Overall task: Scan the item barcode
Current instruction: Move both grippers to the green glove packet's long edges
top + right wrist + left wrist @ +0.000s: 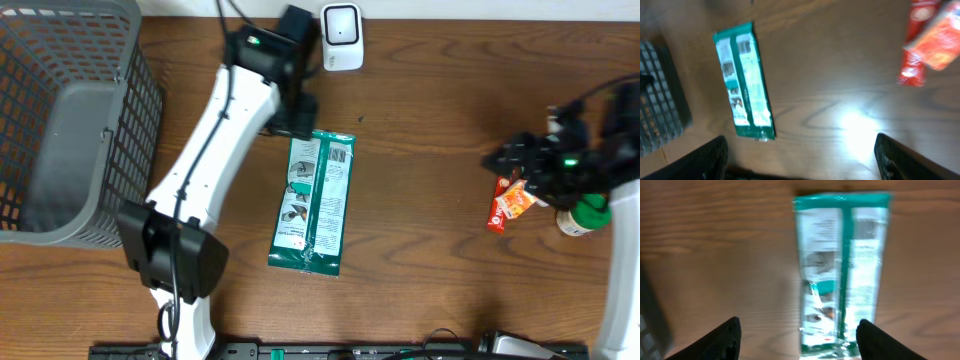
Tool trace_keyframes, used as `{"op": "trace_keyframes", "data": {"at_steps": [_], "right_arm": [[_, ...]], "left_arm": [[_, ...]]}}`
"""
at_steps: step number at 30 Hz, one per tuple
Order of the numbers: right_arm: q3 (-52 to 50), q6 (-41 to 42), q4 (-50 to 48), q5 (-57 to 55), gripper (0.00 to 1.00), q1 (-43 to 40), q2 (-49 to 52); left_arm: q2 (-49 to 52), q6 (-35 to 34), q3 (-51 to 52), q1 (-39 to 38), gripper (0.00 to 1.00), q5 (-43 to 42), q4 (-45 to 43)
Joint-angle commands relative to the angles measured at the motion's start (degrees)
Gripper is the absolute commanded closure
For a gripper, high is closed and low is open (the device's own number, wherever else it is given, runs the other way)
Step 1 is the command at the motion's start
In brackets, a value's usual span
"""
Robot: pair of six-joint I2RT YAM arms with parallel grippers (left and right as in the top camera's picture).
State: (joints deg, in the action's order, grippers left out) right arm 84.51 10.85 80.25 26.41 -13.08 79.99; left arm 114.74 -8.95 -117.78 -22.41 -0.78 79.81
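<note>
Left jaws stand partly open and empty, just over the far end of the pack [313, 203]. The pack lies flat on the bench [430, 130] near its middle, seam side up. Right jaws are spread and hold nothing, poised above a red packet [512, 203] that lies beside a bottle [580, 215]. A scanner [341, 36] sits at the far edge, and a basket [60, 130] stands at the left.

Glossy plastic packet [315, 203] on smooth wooden table [430, 150].
</note>
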Motion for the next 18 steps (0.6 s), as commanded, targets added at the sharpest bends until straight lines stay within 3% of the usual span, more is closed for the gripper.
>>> {"op": "trace_keyframes", "data": {"at_steps": [1, 6, 10, 18], "right_arm": [[-5.6, 5.4, -4.0, 0.7, 0.09, 6.1, -0.2], [-15.2, 9.5, -15.4, 0.7, 0.01, 15.4, -0.2], [-20.0, 9.5, -21.8, -0.7, 0.01, 19.3, -0.2], [-23.4, 10.6, -28.4, -0.4, 0.03, 22.9, -0.2]], "left_arm": [[1.0, 1.7, 3.0, 4.3, 0.30, 1.4, 0.0], [1.0, 6.1, 9.4, 8.4, 0.33, -4.3, -0.7], [1.0, 7.0, 16.3, 9.4, 0.42, -10.7, -5.3], [1.0, 7.0, 31.5, 8.9, 0.44, -15.5, -18.5]]}}
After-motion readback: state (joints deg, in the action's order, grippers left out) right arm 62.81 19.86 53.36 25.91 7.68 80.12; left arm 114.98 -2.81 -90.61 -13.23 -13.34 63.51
